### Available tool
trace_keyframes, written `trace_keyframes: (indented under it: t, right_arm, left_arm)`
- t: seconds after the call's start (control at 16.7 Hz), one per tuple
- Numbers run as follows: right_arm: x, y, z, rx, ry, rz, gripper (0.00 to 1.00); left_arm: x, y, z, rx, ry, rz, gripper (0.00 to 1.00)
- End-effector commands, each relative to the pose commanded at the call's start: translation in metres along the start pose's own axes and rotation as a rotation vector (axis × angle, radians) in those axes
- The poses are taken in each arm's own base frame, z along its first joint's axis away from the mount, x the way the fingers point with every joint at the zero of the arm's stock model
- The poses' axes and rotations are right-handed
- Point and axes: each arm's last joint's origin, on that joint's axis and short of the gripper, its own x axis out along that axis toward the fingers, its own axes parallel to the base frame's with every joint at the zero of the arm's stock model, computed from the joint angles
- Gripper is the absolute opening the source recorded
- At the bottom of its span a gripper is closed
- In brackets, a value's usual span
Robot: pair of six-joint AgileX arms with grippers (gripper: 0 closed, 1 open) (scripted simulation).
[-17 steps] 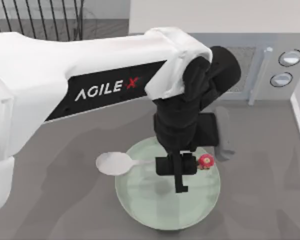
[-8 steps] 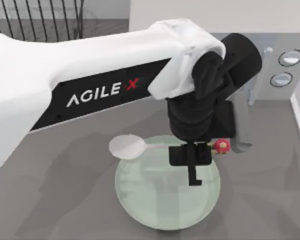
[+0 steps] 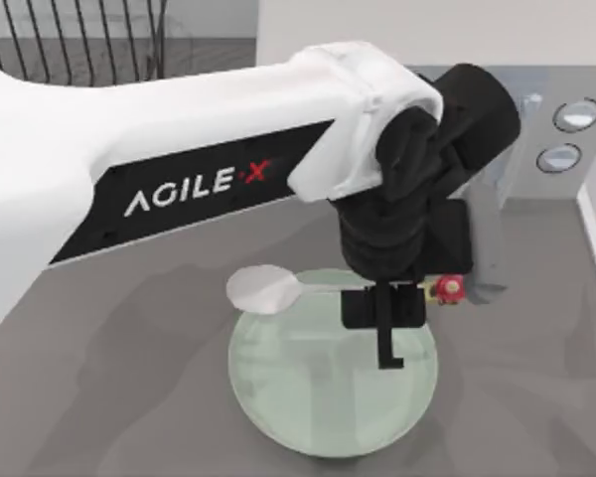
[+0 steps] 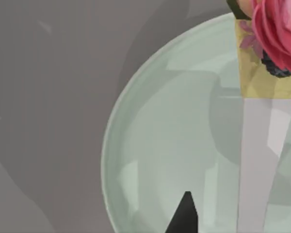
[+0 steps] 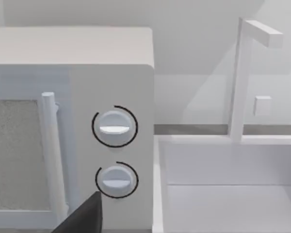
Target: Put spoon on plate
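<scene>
White spoon (image 3: 268, 290) clamped in left jaws (image 3: 385, 310) above plate (image 3: 278, 397).

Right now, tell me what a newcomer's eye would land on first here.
The big white left arm sweeps across the top view, its left gripper shut on the spoon above the mint-green plate. The spoon's red knob pokes past the plate's right rim. A microwave sits behind.

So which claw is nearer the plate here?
Left. The left claw hangs directly over the plate, shut on the spoon. The right claw is off by the microwave, away from the plate.
</scene>
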Motion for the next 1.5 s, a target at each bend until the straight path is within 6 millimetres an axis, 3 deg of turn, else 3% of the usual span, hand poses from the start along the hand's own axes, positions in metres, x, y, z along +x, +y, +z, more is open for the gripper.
trace_keyframes:
  t: [0.6,0.9,1.5]
  right_arm:
    - [0.0,0.0,0.0,0.0,0.0,0.0,1.0]
    - [0.0,0.0,0.0,0.0,0.0,0.0,1.0]
    - [0.0,0.0,0.0,0.0,0.0,0.0,1.0]
  left_arm:
    - [0.074,-0.005,-0.025,-0.044,0.091,-0.188,0.0]
    - [0.076,-0.006,-0.025,-0.045,0.094,-0.193,0.0]
    - [0.076,-0.006,-0.025,-0.045,0.094,-0.193,0.75]
